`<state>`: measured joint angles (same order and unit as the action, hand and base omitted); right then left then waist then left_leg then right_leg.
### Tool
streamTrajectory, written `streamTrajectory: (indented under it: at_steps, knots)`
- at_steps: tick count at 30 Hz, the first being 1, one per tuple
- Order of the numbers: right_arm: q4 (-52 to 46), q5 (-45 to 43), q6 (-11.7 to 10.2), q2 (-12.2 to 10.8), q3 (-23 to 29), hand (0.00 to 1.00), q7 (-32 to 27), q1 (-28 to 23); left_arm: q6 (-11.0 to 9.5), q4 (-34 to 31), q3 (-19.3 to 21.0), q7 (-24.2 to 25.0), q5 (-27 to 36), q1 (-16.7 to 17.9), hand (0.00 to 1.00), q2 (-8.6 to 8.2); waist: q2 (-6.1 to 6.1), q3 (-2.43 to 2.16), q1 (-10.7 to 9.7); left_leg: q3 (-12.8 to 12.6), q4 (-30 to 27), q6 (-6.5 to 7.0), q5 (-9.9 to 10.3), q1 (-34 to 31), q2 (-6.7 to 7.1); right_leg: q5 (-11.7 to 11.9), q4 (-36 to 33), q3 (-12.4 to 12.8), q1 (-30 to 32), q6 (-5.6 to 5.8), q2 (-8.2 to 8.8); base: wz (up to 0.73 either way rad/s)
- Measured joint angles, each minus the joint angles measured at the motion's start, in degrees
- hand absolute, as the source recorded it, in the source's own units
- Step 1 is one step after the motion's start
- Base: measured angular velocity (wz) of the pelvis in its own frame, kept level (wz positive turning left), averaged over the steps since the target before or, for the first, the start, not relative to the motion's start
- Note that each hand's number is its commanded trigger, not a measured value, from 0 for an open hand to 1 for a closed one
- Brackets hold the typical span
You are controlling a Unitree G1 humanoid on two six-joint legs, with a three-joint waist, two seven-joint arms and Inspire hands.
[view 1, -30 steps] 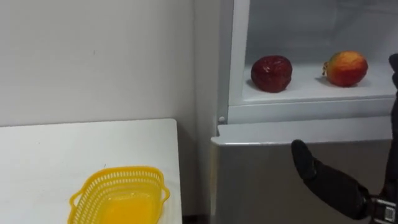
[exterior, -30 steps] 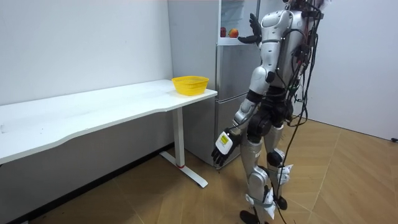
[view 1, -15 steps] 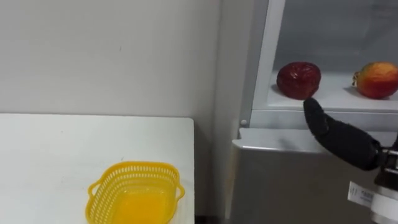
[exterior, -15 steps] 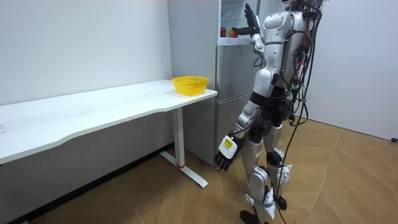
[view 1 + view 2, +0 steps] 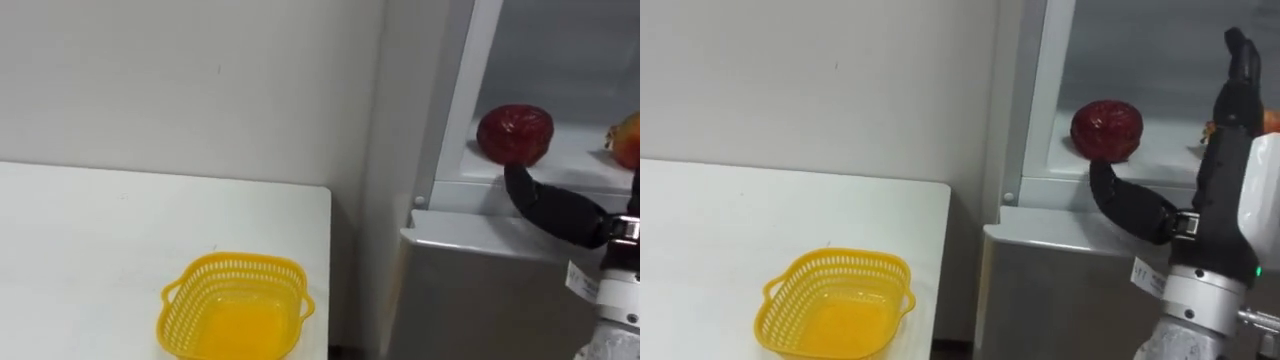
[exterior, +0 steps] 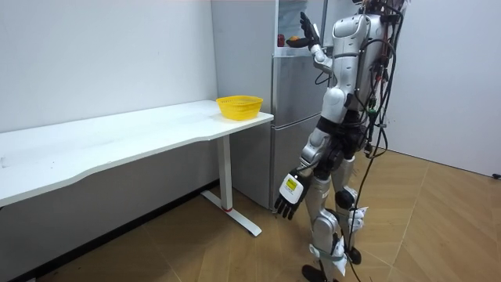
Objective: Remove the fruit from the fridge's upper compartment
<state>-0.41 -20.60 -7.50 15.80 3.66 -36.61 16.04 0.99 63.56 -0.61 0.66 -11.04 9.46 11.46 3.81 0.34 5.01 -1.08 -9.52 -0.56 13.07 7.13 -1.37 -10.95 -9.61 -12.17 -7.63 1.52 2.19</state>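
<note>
Red apple (image 5: 1105, 130): on the shelf (image 5: 560, 172) of the fridge's (image 5: 480, 290) open upper compartment, toward its left side, upright, not grasped. Second apple (image 5: 628, 140): same shelf, to the right, well apart from the first. Right hand (image 5: 1225, 190): raised before the fridge opening, released, fingers straight and pointing up, thumb spread toward the red apple with its tip just below it at the shelf's front edge; contact not discernible. Left hand (image 6: 288, 196): hanging low beside the fridge's lower door, relaxed, holding nothing. Basket (image 5: 235, 308): yellow, on the white table (image 5: 90, 250) left of the fridge, near the table's fridge-side corner. Stance: upright, close before the fridge.
</note>
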Motion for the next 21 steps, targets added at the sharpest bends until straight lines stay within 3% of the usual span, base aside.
streamTrajectory:
  at_steps: [6,12,17,21]
  knots:
    - [4.1,0.4,0.1,0.1,0.0,0.00,-0.2,3.5,1.6,-0.1,0.7,0.3,-3.3,0.4,0.00,0.04,0.37,0.22,0.3,0.4,0.0,0.00,0.0,0.4,0.02,0.0,0.0,-1.5,-0.4,0.00,0.13,0.02]
    - [6.9,0.3,1.6,0.8,0.0,0.00,0.6,6.7,3.6,-1.7,1.8,2.6,-6.8,1.7,0.00,0.03,0.70,0.02,0.4,0.4,-0.7,0.00,0.0,0.0,0.08,0.0,-0.1,-2.1,-0.3,0.00,0.28,0.00]
    - [7.2,0.3,2.7,2.8,0.0,0.00,3.3,8.5,3.8,-1.7,2.2,4.1,-8.8,1.8,0.00,-0.07,0.65,-0.03,1.4,0.4,-1.5,0.00,0.0,-0.5,0.10,0.0,-0.1,-2.2,-0.5,-0.01,0.31,0.00]
    - [8.4,0.3,2.8,2.9,-0.1,0.00,4.8,10.0,3.8,-1.7,2.2,4.7,-8.8,2.6,0.00,-0.05,0.64,-0.04,1.5,1.0,-1.9,0.00,0.0,-0.6,0.20,0.0,-0.1,-2.8,-0.8,-0.02,0.42,0.08]
